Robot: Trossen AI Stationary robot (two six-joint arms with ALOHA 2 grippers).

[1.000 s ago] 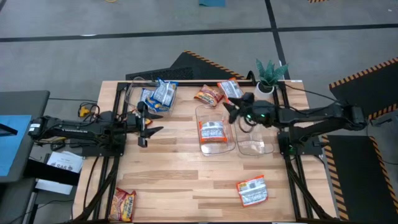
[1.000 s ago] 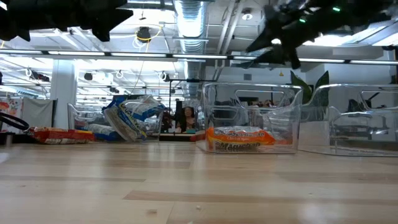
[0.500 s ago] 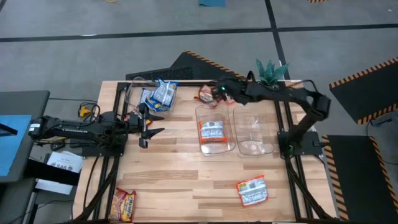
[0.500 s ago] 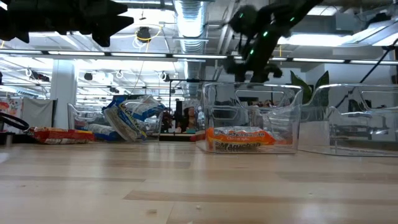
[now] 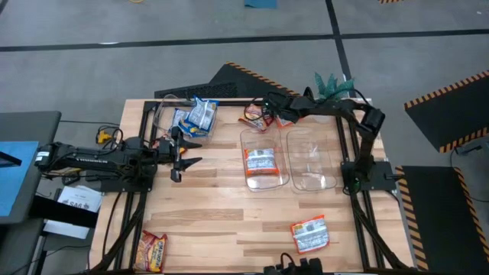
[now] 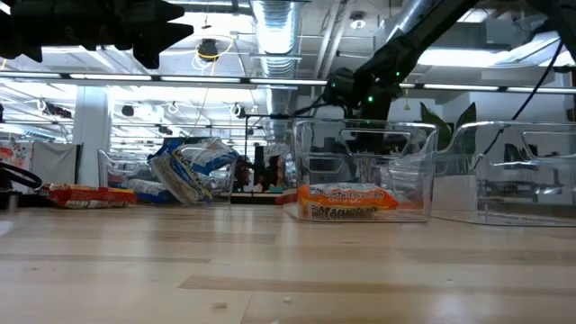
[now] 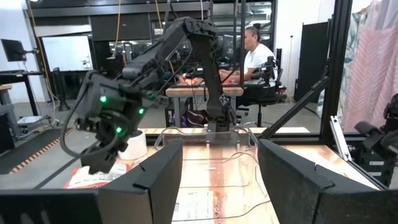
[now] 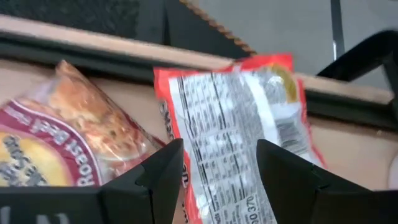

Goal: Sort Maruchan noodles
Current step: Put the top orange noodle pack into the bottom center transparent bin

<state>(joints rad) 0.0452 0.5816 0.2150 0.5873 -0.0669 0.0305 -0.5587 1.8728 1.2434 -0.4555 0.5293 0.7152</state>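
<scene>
My right gripper [image 5: 269, 107] reaches to the table's far edge and stands open just above two packets. In the right wrist view its fingers [image 8: 158, 174] flank an orange-and-white packet [image 8: 236, 130] lying label side up; a red-and-yellow packet [image 8: 62, 143] lies beside it. Whether the fingers touch it does not show. Another orange-and-white packet [image 5: 261, 162] lies flat in the left clear bin [image 5: 252, 182]. Blue-and-white packets [image 5: 197, 114] sit in a bin at far left. One orange-and-white packet [image 5: 310, 234] and one red-and-yellow packet [image 5: 150, 250] lie near the near edge. My left gripper [image 5: 183, 150] waits open at the left.
An empty clear bin [image 5: 313, 179] stands right of the one with the packet. A potted plant [image 5: 330, 90] sits at the far right corner, close to my right arm. Black frame rails run along the table edges. Bare wood lies between the bins and the near edge.
My right gripper has swung from above the two middle bins toward the table's far edge and leftward, then come down low over the packets there. The packets have not moved.
</scene>
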